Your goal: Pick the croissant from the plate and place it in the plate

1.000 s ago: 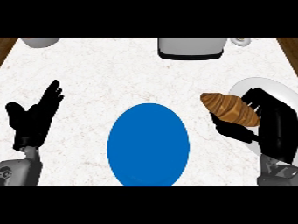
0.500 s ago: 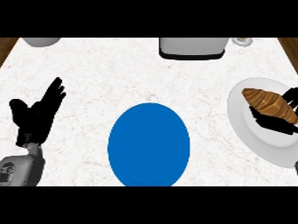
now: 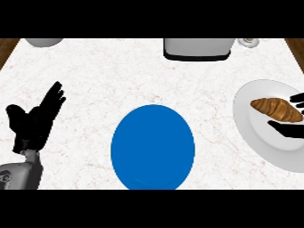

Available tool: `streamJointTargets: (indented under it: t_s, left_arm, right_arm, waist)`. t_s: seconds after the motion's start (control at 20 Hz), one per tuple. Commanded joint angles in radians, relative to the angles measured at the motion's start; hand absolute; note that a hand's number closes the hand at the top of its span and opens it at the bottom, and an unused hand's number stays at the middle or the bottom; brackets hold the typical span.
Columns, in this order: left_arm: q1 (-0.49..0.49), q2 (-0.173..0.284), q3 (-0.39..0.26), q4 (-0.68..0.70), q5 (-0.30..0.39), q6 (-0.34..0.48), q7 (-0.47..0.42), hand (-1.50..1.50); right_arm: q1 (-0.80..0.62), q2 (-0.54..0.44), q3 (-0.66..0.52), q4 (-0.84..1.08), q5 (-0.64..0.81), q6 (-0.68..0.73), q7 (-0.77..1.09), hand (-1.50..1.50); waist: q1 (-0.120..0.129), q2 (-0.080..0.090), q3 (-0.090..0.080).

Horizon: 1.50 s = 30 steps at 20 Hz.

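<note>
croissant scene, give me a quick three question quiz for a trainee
1. True or false: the croissant lies on the blue plate.
2. Which hand is beside the croissant? A) left hand B) right hand
3. Fill in: the croissant rests on the ___ plate.

Key
1. False. The blue plate holds nothing.
2. B. The right hand is at the croissant, fingers and thumb on either side of its right end; the left hand rests open at the view's left.
3. White.
</note>
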Motion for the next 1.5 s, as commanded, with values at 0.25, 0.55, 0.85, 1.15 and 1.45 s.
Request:
streamJointTargets:
  t_s: [0.25,0.55,0.85,1.15,1.45]
  left_arm:
    - [-0.062,0.013,0.038,0.084,0.016,-0.019,-0.014,0.00]
    - [-0.015,0.007,0.037,0.106,-0.002,-0.017,-0.083,0.00]
    - [0.003,-0.011,0.018,0.055,-0.016,0.004,-0.049,0.00]
    - [-0.005,-0.017,0.003,-0.016,-0.026,0.013,0.006,0.00]
    - [-0.003,-0.010,0.037,0.092,-0.013,-0.030,-0.087,0.00]
  right_arm:
    - [-0.072,0.025,-0.080,0.110,-0.102,-0.058,-0.350,-1.50]
    - [-0.026,0.102,-0.115,-0.170,-0.317,0.087,-0.355,-1.50]
    - [0.047,0.067,-0.214,-0.262,-0.578,0.325,-0.127,-1.50]
    - [0.129,-0.024,-0.330,-0.155,-0.711,0.498,-0.221,-1.50]
    - [0.109,-0.039,-0.327,-0.014,-0.649,0.518,-0.363,-1.50]
  waist:
    - [-0.006,0.000,0.000]
    - [-0.025,-0.006,-0.002]
    - [-0.030,-0.008,-0.002]
    - [-0.014,-0.003,-0.001]
    - [-0.008,-0.002,-0.001]
